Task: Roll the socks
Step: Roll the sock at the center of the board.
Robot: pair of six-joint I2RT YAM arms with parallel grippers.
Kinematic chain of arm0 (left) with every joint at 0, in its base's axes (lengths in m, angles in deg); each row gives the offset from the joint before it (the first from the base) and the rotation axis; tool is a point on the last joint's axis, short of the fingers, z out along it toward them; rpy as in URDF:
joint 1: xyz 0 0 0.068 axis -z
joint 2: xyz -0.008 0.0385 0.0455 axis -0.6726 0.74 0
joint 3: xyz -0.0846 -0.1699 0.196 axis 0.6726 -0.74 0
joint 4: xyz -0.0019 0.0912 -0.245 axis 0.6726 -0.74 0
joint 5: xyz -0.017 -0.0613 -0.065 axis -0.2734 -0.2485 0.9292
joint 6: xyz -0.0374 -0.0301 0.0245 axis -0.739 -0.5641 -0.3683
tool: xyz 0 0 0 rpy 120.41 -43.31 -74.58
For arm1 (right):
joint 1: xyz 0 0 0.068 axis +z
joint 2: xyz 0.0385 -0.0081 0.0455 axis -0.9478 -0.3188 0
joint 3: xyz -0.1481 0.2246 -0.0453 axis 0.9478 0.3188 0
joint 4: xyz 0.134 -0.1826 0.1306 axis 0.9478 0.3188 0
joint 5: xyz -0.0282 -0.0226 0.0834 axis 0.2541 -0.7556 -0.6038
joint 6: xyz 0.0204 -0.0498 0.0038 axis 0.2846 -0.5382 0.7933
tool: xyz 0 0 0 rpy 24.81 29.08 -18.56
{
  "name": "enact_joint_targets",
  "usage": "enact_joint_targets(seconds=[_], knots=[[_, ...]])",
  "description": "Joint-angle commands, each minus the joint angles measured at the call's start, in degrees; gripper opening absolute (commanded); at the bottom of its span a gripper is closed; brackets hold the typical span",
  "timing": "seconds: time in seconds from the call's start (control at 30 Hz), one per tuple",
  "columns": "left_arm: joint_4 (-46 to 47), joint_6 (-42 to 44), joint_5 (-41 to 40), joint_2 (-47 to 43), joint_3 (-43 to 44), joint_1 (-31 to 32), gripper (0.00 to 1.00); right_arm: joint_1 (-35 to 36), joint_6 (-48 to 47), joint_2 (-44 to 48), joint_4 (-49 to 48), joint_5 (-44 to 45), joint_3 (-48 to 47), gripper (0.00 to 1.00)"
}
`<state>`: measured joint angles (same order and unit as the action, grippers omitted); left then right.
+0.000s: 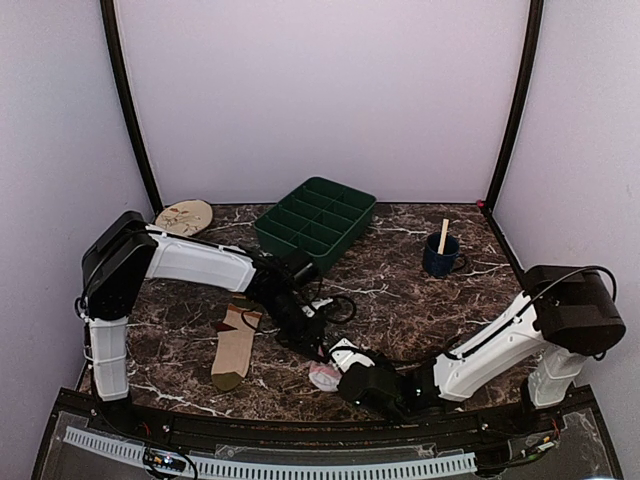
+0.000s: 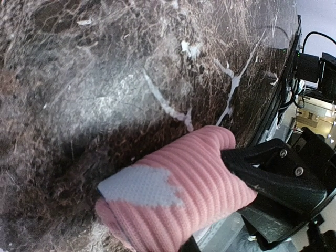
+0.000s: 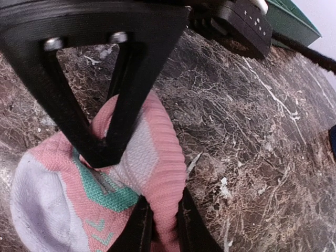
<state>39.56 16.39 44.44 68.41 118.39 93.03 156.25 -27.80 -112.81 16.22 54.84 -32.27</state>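
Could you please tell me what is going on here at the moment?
Both arms are working on the pink sock near the front edge of the table. The right gripper is clamped on it, and the sock looks partly bunched into a roll. The left gripper is closed on it too. The striped beige sock lies flat to the left, untouched.
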Motion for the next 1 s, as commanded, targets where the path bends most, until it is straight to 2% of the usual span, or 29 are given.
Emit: enact_joint_targets(seconds=[0.0,0.4,0.63,0.8,0.97], knots=[[5.3,1.8,-13.6,-3.7,-5.4,0.9,0.0,-1.9,5.6,3.3,1.1,-5.7,1.7,0.13],[19.3,2.0,-26.1,-9.2,-17.0,2.6,0.0,-5.0,10.5,6.7,4.2,-14.8,3.6,0.27],[25.0,3.0,-28.3,-8.9,-20.1,3.4,0.0,-6.2,14.3,11.0,6.6,-18.5,5.2,0.39],[27.0,4.2,-28.8,-7.6,-20.7,3.8,0.0,-7.2,17.9,17.8,8.3,-21.9,6.8,0.48],[27.9,5.1,-29.7,-7.1,-21.2,4.6,0.0,-10.2,22.1,23.8,8.7,-25.1,8.6,0.5]])
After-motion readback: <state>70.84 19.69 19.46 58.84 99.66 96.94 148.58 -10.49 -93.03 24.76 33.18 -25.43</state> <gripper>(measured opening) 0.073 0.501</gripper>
